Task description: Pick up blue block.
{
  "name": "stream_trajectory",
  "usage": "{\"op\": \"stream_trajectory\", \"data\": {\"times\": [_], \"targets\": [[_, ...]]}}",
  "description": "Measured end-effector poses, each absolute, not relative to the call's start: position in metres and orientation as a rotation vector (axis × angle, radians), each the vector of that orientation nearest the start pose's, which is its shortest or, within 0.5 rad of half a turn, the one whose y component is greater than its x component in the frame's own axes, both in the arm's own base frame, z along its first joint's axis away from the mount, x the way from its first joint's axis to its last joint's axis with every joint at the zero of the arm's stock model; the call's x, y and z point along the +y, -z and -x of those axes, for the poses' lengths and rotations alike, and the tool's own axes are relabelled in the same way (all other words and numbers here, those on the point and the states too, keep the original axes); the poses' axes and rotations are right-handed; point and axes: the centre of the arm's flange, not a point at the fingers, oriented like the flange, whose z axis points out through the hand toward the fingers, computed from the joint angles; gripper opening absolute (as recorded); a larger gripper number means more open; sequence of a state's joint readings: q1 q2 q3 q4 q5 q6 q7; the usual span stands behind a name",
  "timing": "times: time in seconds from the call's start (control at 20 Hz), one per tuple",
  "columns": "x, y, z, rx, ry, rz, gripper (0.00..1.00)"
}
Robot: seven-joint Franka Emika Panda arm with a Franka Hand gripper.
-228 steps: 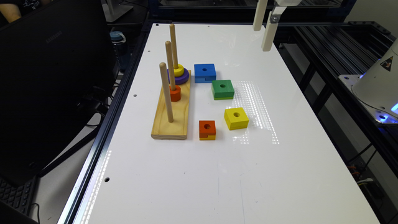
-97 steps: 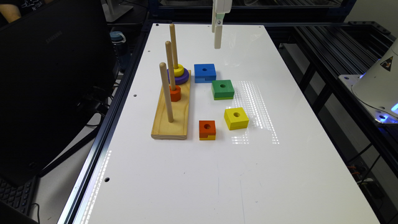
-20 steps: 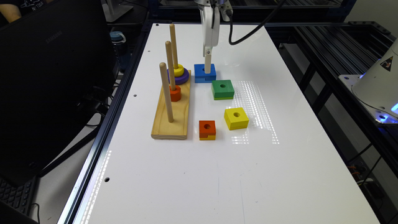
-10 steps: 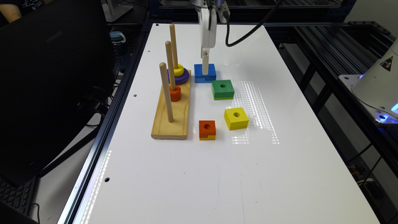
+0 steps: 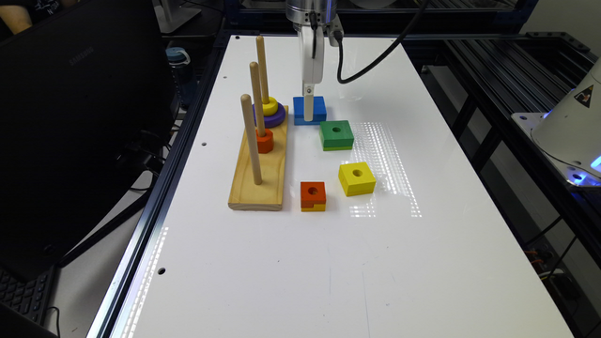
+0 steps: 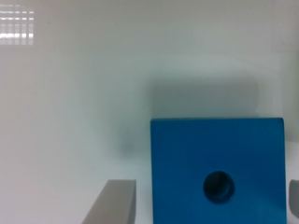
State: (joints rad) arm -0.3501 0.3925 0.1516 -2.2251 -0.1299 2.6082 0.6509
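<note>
Straddling the blue block, the gripper hangs low with its fingers apart, one on each side and not yet touching. The block lies flat on the white table, just beside the peg board and the green block. A good grasp probably needs centring, full descent, then squeezing evenly.

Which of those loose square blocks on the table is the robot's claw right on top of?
The blue block. The gripper is down over it, while the green block, yellow block and orange block sit clear of it.
</note>
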Motion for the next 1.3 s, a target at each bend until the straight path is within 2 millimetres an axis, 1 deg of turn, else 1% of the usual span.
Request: {"op": "stream_trajectory", "data": {"times": [0.85,0.95,1.1,1.3], "targets": [[-0.104,-0.197,-0.538,1.151,-0.001,2.932,1.00],[-0.103,-0.191,-0.538,1.151,-0.010,2.931,1.00],[-0.104,-0.172,-0.536,1.147,-0.012,2.927,1.00],[-0.101,-0.172,-0.539,1.148,-0.002,2.928,1.00]]}}
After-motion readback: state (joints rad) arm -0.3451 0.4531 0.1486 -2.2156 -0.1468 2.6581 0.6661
